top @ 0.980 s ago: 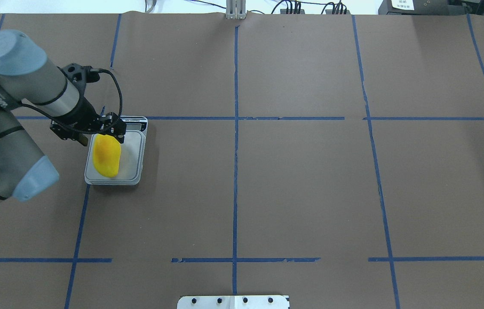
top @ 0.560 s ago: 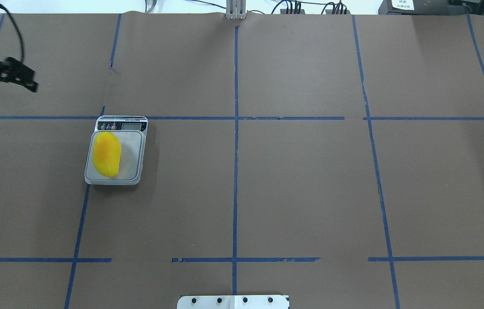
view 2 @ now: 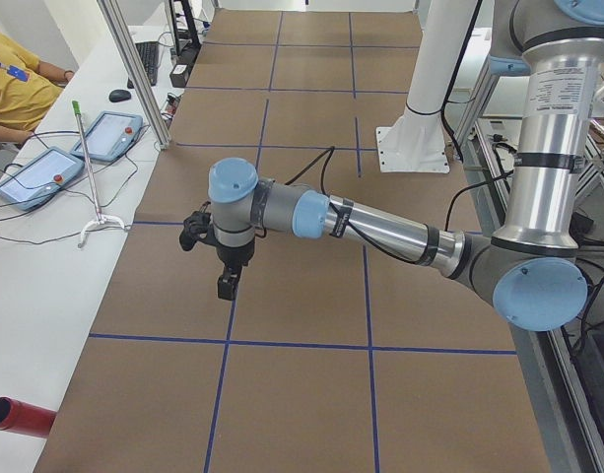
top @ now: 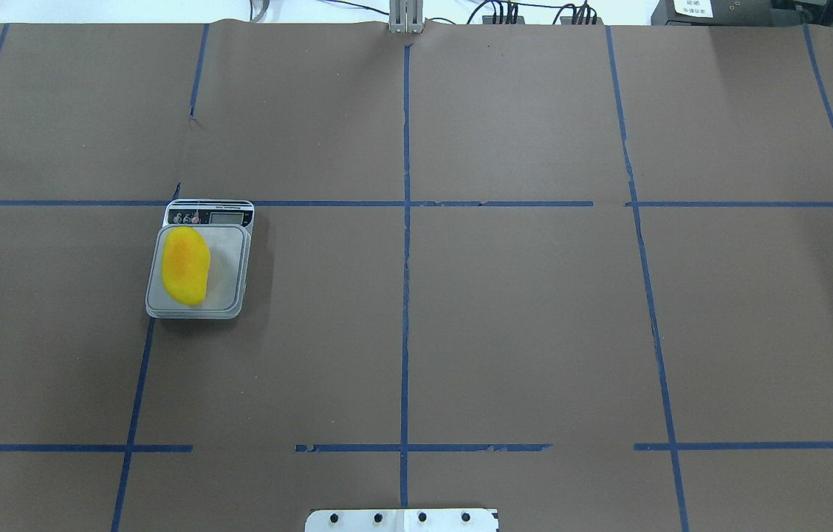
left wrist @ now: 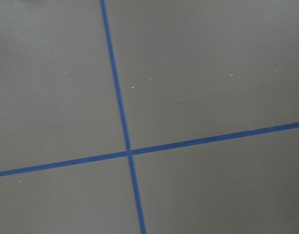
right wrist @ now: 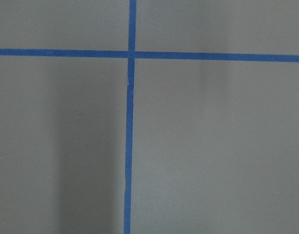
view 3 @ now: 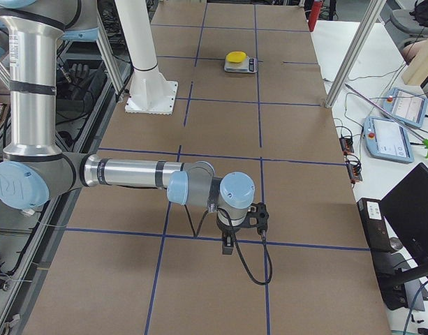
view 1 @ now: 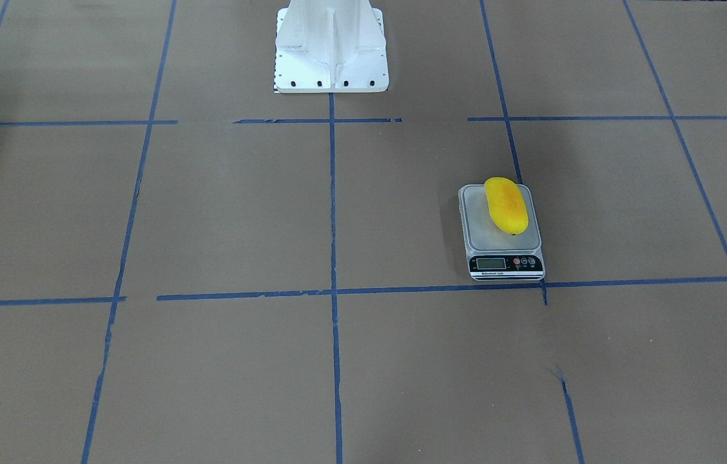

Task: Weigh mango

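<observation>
The mango [top: 184,266], yellow with an orange blush, lies alone on the left half of the platform of a small digital scale [top: 228,270]. It also shows in the front-facing view [view 1: 506,205] on the scale [view 1: 483,229], and far off in the exterior right view [view 3: 235,56]. Neither gripper is in the overhead or front-facing view. My left gripper [view 2: 226,286] shows only in the exterior left view, hanging over bare table; I cannot tell whether it is open or shut. My right gripper [view 3: 227,244] shows only in the exterior right view, far from the scale; I cannot tell its state either.
The white robot base [view 1: 331,45] stands at the table's middle on the robot's side. Blue tape lines [top: 405,222] grid the brown table. Operator tablets [view 2: 35,172] and a red cylinder [view 2: 16,414] lie on the side bench.
My left arm has drawn back from the scale and left the overhead view. The mango stays on the scale's platform where it was.
</observation>
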